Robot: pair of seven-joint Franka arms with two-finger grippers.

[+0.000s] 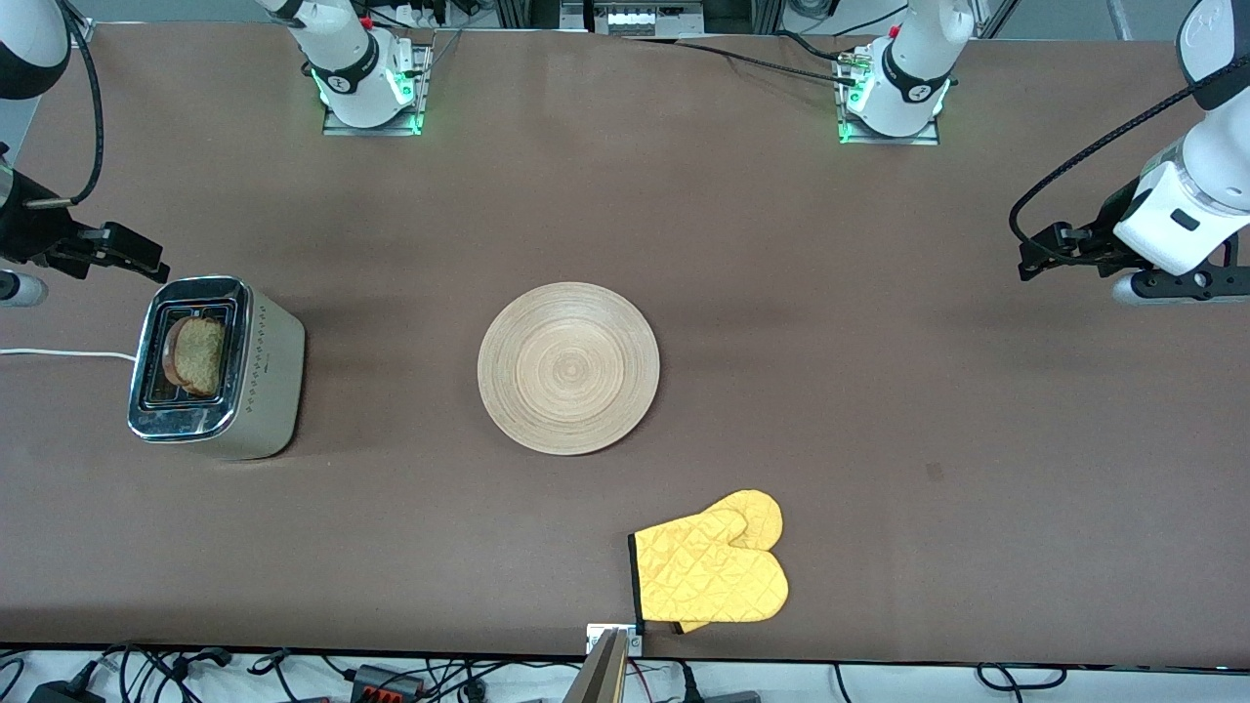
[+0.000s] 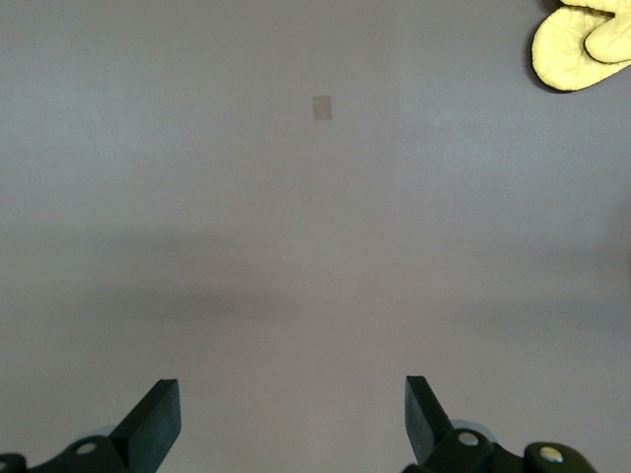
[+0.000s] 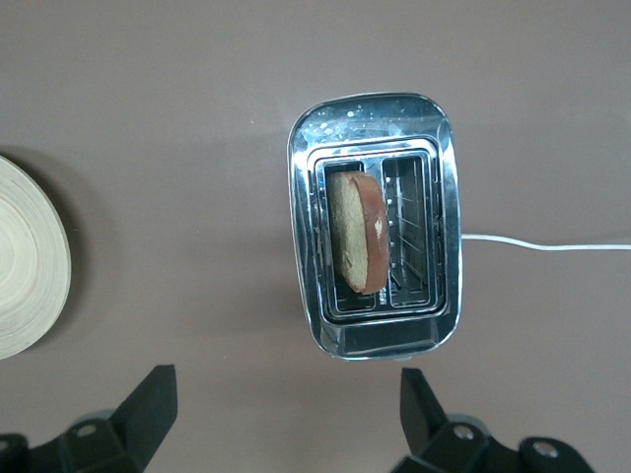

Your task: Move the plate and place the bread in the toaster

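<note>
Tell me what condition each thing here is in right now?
Round light-wood plate: bare, flat on the table.
Brown bread slice: standing in one toaster slot.
Chrome two-slot toaster: upright, second slot vacant.
Yellow quilted oven mitts: lying flat.
Left end effector: open.
Right end effector: open.

A robotics lab bench, not a kitchen

White arm bases (image 1: 371, 83) with green lights are bolted to a wide brown tabletop (image 1: 781, 244), cables and power adapters (image 1: 386, 681) trail along its edge, and a toaster (image 1: 215, 366), wooden plate (image 1: 568, 368) and yellow oven mitt (image 1: 711, 571) sit as staged props
</note>
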